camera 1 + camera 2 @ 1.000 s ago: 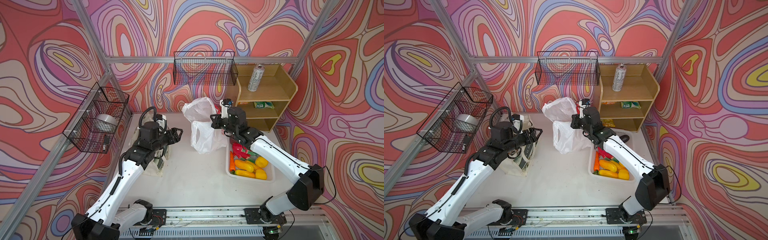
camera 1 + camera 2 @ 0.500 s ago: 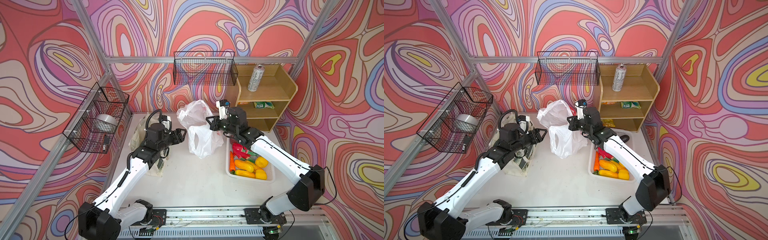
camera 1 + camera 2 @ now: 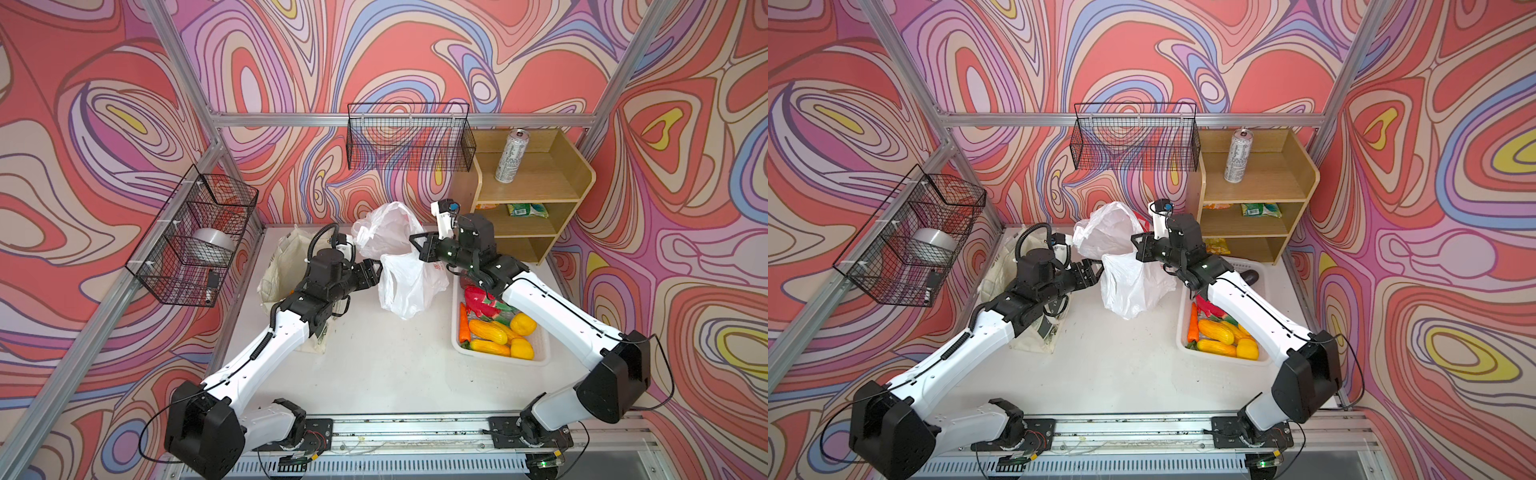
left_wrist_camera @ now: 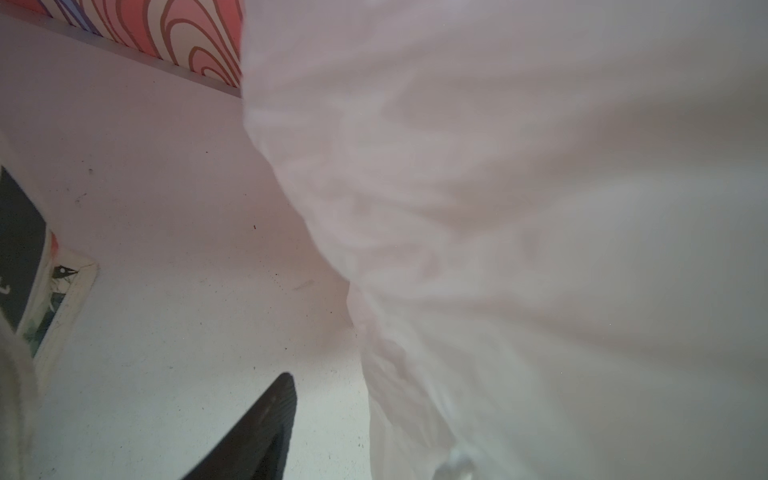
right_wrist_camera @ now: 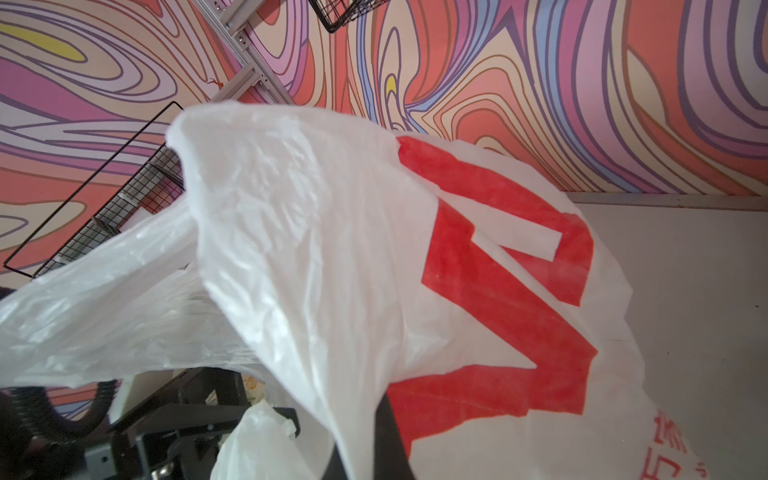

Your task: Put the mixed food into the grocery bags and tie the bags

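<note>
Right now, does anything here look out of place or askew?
A white bowl lies in the wire basket on the left wall, while a silver can stands upright on the shelf.

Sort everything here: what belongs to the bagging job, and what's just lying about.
Job: plastic bag, held up by the right pincer; canvas tote; toy vegetables; drink can; snack packet.

Lying about: white basket holding the vegetables; wooden shelf; back wire basket; side wire basket.
</note>
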